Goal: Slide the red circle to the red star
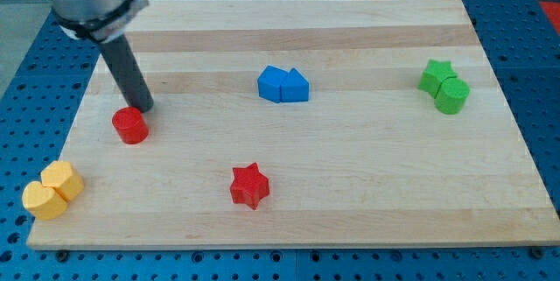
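Note:
The red circle (130, 125) lies on the wooden board (367, 176) at the view's left. The red star (249, 186) lies lower and to the right of it, near the board's bottom middle. My tip (143, 106) is at the end of the dark rod, just above and slightly right of the red circle, touching or almost touching its upper edge.
Two blue blocks (283, 84) sit together at the upper middle. A green star (436, 74) and a green circle (452, 96) sit at the upper right. Two yellow blocks (52, 191) lie at the bottom left corner. The blue perforated table surrounds the board.

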`<state>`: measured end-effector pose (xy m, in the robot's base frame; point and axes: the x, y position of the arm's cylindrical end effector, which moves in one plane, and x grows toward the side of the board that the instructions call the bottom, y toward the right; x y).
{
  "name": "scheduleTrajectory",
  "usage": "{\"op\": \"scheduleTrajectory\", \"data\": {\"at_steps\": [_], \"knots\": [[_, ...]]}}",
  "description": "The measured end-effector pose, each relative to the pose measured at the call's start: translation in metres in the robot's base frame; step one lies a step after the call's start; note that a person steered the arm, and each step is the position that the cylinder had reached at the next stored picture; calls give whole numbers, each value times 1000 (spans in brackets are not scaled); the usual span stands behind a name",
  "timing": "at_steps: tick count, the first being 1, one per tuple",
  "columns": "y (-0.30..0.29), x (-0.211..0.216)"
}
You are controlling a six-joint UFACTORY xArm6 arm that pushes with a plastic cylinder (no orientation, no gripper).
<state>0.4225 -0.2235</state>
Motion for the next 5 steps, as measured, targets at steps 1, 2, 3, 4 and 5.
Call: {"op": "scheduleTrajectory", "data": {"at_steps": [1,2,3,4,5], "knots": [[-30,-3],[-31,24],[15,54],[85,70],[136,79]]}}
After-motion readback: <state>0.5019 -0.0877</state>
